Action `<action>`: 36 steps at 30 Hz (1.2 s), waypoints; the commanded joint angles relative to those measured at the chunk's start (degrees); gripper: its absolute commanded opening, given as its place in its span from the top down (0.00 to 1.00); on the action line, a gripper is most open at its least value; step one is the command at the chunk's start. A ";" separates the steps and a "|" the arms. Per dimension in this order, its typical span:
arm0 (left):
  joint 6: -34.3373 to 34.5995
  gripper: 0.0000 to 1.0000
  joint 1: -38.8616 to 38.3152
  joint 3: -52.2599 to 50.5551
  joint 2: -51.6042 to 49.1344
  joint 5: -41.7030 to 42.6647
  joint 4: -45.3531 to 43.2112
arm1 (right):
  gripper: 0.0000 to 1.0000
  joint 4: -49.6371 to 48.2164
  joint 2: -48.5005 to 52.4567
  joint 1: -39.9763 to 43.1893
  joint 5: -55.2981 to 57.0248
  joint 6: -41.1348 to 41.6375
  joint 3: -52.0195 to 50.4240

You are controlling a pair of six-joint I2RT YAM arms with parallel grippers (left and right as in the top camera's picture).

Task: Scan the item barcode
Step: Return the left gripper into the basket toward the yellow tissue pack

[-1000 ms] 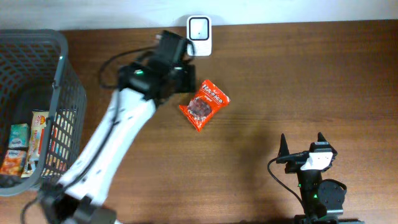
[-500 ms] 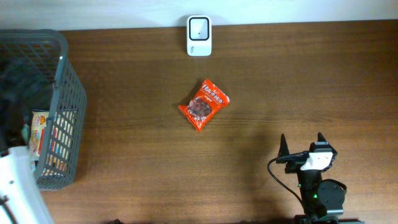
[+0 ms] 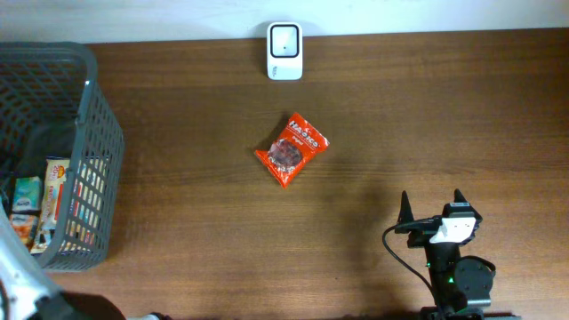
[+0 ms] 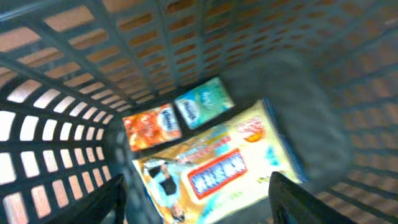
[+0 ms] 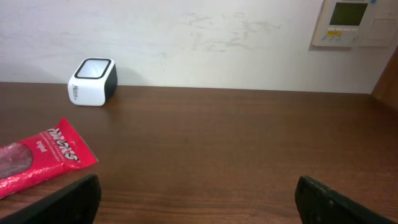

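Left gripper [image 4: 196,186] is above the grey basket [image 3: 96,151] at the left table edge, jaws wide, nothing between them. Only a bit of the white left arm [image 3: 12,267] shows overhead, near-left corner. Under the fingers is a yellow packet [image 4: 217,168]. Just beyond it an orange packet [image 4: 152,124] and a teal packet [image 4: 202,106] lie side by side. Basket mesh walls stand round the packets. The left wrist view is blurred, so I cannot tell if the fingers touch anything.

Red packet [image 3: 291,149] lies flat mid-table, tilted, well apart from both grippers. White scanner [image 3: 284,40] is at the far edge against the wall, straight beyond the red packet, bare table [image 3: 444,107] between them.

Right gripper [image 3: 432,206] is near-right, jaws wide and empty, pointing far, well clear of the red packet. A wall panel [image 5: 345,22] is on the far right.
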State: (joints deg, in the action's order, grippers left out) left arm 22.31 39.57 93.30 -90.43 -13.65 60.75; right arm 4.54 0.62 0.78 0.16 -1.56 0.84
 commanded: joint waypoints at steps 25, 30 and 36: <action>-27.15 0.27 -0.13 -13.99 -14.88 6.82 -12.41 | 0.01 0.13 -0.44 0.37 0.52 -0.11 -0.52; -27.12 0.42 -0.13 -17.31 -14.88 7.08 -17.86 | 0.01 0.15 -0.44 0.37 0.52 -0.11 -0.52; -27.12 0.27 -0.13 -22.53 -16.41 11.34 -21.53 | 0.01 0.13 -0.44 0.37 0.52 -0.11 -0.52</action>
State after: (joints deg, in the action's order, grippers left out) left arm -4.34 39.51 73.23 -104.75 -5.21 39.97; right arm 4.51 0.62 0.78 0.16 -1.58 0.84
